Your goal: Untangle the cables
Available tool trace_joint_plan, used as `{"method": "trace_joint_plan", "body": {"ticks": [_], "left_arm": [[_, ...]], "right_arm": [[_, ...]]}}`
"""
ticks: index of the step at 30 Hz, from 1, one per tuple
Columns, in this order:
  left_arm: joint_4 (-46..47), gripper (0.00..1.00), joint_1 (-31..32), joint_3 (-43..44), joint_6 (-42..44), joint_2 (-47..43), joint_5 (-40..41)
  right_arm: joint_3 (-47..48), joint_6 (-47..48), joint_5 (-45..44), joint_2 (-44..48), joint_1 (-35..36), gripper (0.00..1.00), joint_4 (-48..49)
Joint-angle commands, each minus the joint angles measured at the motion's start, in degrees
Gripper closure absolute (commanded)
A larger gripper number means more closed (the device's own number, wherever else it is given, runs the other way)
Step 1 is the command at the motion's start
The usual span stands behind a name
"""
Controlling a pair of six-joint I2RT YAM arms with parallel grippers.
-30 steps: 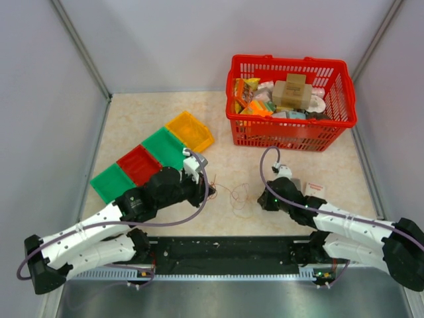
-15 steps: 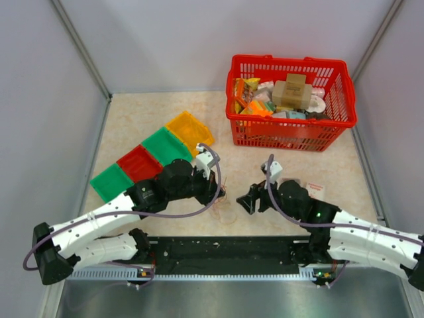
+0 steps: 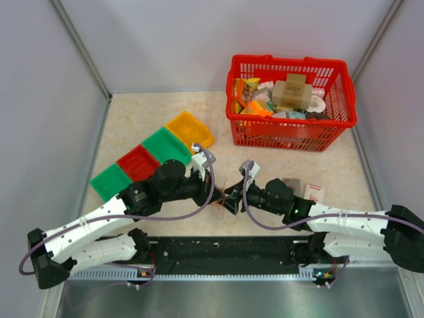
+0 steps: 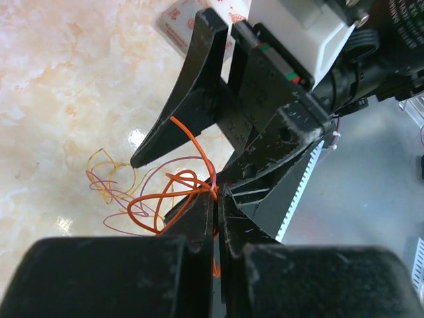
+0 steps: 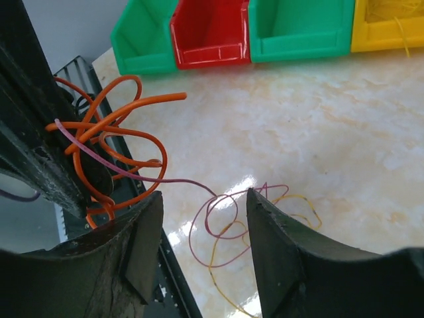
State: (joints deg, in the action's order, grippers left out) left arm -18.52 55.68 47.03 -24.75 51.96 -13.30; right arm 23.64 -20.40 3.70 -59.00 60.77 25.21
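Pinching cables [image 4: 173, 192]: left claw [image 4: 215, 199] clamped | right claw [image 5: 204, 193] agape | yellow bin [image 5: 387, 44] holds yellow wire [image 5: 401, 32]

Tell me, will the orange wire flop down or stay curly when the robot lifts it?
Probably it stays curly: the orange wire holds round loops in mid-air where the left fingers pinch it, so it looks springy. It is very thin, so likely light. The purple strand crosses through its loops and would probably get dragged along.

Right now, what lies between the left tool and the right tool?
Only the cables: their orange loops hang from the left tool, whose tips are shut, in front of the open right tool. The left wrist view shows this best.
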Motion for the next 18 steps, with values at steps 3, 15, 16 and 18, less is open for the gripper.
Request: {"method": "trace_joint_plan", "body": {"ticks": [3,15,16,18], "left_arm": [[-0.55,1.00,0.04,4.04,-0.38,-0.99,-2.07],[4.37,1.00,-0.04,-3.17,-1.26,2.43,-3.58],[4.37,1.00,0.04,-3.52,-1.00,3.22,-3.23],[4.11,1.00,-0.04,-4.39,-0.65,5.24,-2.52]], "right_arm": [[-0.61,-2.35,-11.51,-2.43,2.24,0.64,12.13],[-7.31,-14.29,-39.09,10.29,2.24,1.00,4.30],[-5.99,-15.53,-43.47,11.70,2.24,1.00,-1.86],[-4.22,-16.25,-49.83,15.04,2.07,1.00,-9.53]]}}
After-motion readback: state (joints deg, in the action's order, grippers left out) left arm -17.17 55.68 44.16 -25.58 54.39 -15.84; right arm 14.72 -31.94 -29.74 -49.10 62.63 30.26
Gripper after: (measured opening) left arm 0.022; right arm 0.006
